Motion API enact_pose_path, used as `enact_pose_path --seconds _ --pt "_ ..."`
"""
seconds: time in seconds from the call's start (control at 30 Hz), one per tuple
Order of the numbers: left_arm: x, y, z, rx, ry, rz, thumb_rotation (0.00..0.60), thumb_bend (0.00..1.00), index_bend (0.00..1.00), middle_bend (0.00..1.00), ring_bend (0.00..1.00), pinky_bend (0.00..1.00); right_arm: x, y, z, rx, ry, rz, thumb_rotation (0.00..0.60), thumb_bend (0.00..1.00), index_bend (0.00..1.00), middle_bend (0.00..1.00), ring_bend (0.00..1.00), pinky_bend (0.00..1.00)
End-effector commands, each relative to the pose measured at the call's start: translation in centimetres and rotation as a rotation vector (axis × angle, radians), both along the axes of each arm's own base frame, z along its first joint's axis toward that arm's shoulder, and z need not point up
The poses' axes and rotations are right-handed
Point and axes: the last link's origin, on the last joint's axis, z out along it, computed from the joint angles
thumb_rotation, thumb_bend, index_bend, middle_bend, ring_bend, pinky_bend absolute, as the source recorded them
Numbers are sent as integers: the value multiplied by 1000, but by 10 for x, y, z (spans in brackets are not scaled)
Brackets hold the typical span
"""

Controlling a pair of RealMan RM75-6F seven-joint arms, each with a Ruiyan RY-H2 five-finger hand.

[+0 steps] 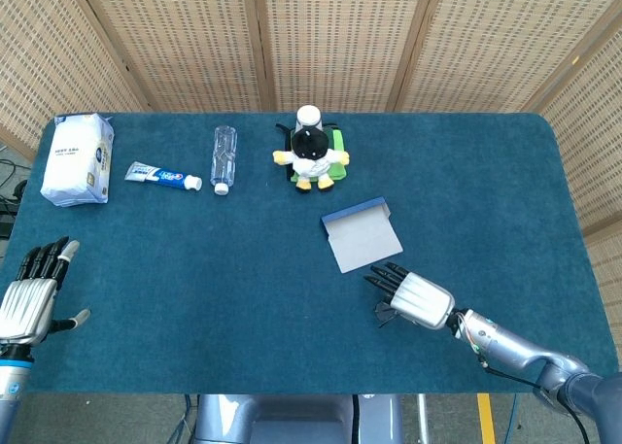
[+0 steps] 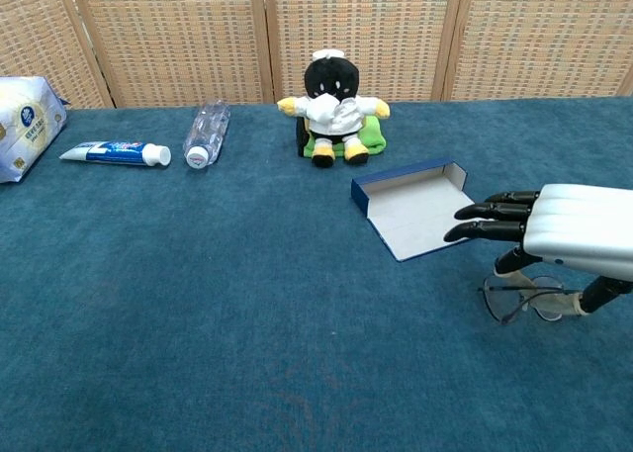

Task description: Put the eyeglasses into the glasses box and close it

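The eyeglasses, thin-framed, lie on the blue cloth at the right; in the head view my right hand hides them. My right hand is directly over them with its other fingers stretched out toward the box and its thumb and one finger closed on the frame. It pinches the eyeglasses at the lenses. The glasses box lies open and flat just beyond the fingertips, blue-rimmed with a pale inside and nothing in it. My left hand stays at the table's left edge, fingers spread, holding nothing.
A penguin plush on a green pad sits behind the box. Further left lie a plastic bottle, a toothpaste tube and a tissue pack. Wicker screens close off the back.
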Motion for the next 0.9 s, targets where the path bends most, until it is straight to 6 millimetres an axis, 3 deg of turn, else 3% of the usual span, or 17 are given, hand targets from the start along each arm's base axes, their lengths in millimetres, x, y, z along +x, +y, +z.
enact_pose_path --seconds 0.03,0.57,0.9 --pt "0 0 0 0 -2 0 600 27 0 0 0 0 11 -7 4 -23 0 27 600 466 595 118 0 136" --pt "-1 2 2 -2 -13 7 600 27 0 0 0 0 96 -61 0 -216 115 156 600 466 595 135 0 136" --pt "-2 3 4 -8 -22 9 600 26 0 0 0 0 136 -96 -15 -353 205 205 600 466 595 144 0 136"
